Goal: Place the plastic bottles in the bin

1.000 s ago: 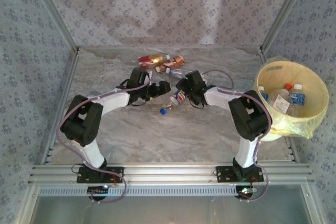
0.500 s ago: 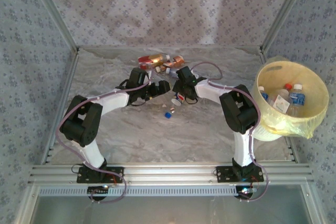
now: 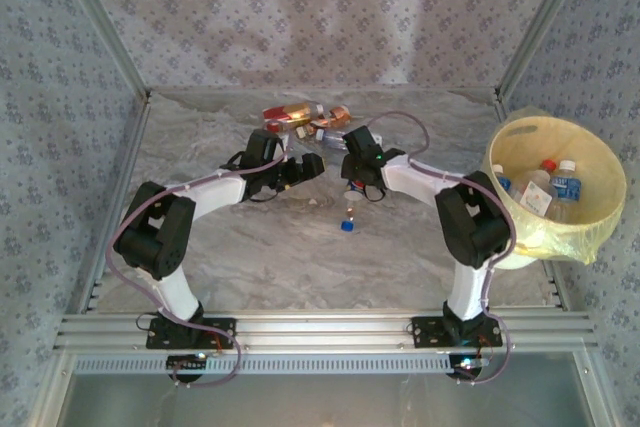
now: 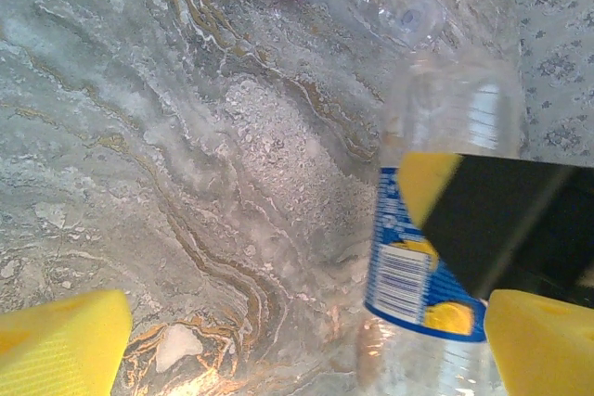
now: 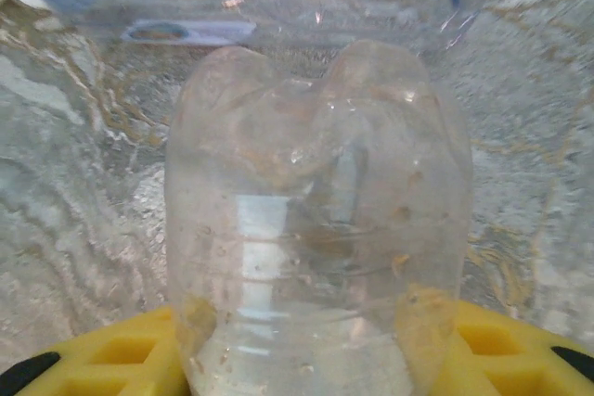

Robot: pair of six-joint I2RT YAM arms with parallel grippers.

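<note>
Plastic bottles (image 3: 295, 114), red- and orange-labelled, lie in a small cluster at the back centre of the table (image 3: 230, 257).

Left arm: the base sits at the near edge and the elbow is folded out to the left. The forearm reaches right and away toward the table's centre. The left gripper (image 3: 303, 169) sits low, just on the near side of the cluster. Its yellow fingers (image 4: 60, 340) are spread wide, with bare marbled table between them.

Centre: the two grippers face each other, close but apart.

Right arm: the elbow is bent near the bin and the forearm reaches left and away. The right gripper (image 3: 353, 185) has its yellow pads (image 5: 130, 354) pressed onto the body of a clear bottle with a blue label (image 4: 408, 275). The lobed base projects beyond the pads, and the blue cap points toward the near edge. Whether the bottle clears the table, I cannot tell.

Far right: the bin (image 3: 540, 125), pale yellow and bag-lined, stands off the table's right edge. Several bottles are inside it, one with a red cap.
</note>
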